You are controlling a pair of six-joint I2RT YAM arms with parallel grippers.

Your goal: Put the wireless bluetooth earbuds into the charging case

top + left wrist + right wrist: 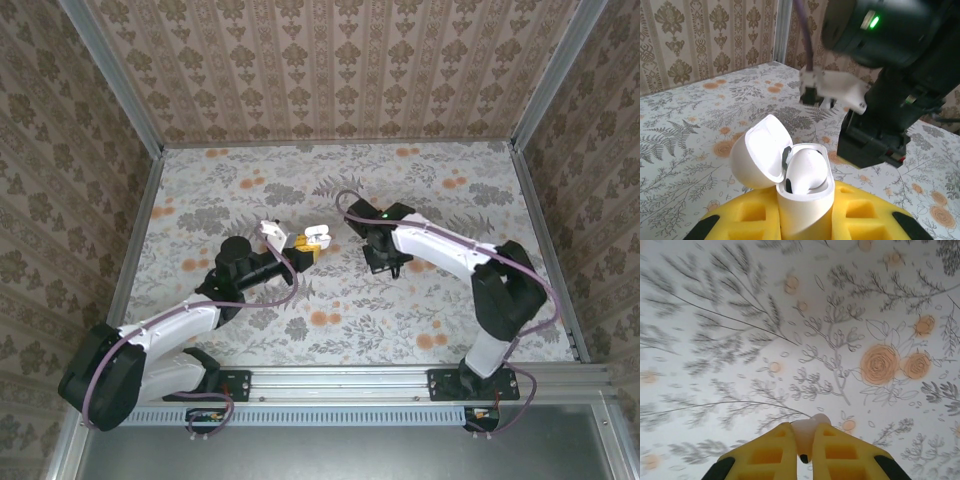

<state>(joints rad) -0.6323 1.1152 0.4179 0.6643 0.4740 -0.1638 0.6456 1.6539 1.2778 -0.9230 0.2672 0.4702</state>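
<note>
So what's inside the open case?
One white earbud sits in the case, with the lid swung open. That earbud hides the rest of the inside, including any second slot.

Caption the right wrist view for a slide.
Right hand pinches a white earbud between its yellow fingers over the floral table.

Charging case (805, 210) in left tool (303, 250), earbud (809, 167) inside, another earbud (807, 432), apparently, in right tool (806, 452)

The table (330, 190) has gray leaves and orange flowers on it. Brown patterned walls (330, 70) stand around it.
</note>
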